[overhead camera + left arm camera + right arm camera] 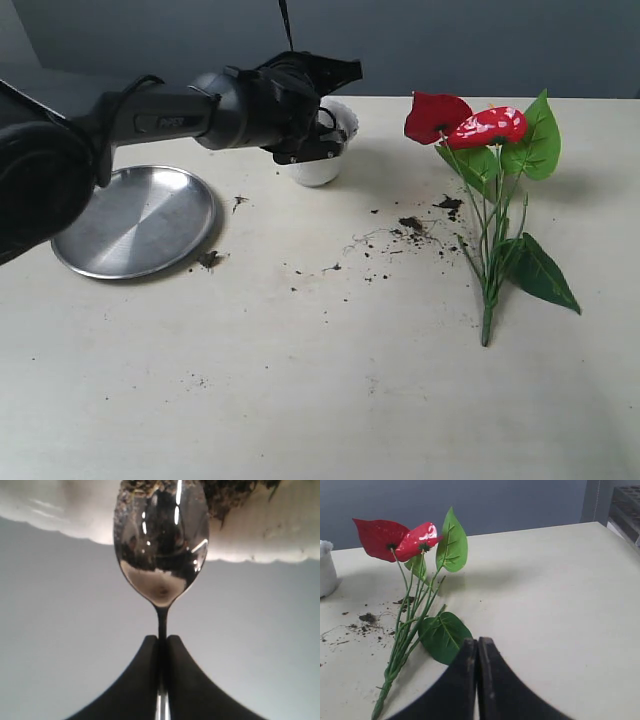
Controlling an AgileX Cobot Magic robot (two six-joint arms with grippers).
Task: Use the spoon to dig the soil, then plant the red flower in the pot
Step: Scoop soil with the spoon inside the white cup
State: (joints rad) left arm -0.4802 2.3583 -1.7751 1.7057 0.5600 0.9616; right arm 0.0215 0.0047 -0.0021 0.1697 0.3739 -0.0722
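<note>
Directly beyond the left tool (162,640), the clamped spoon (161,545) reaches the pot (260,535).

The small white pot (318,170) is seen upright near the desk's far edge, about midway along it, with dark, crumbly soil (235,492) at its scalloped rim. The silver spoon (161,545) is clamped by its thin handle in the left gripper (161,641), its dirt-flecked bowl at that rim. The red flower (488,127) is laid near the desk's right edge, blooms toward the far edge.
</note>
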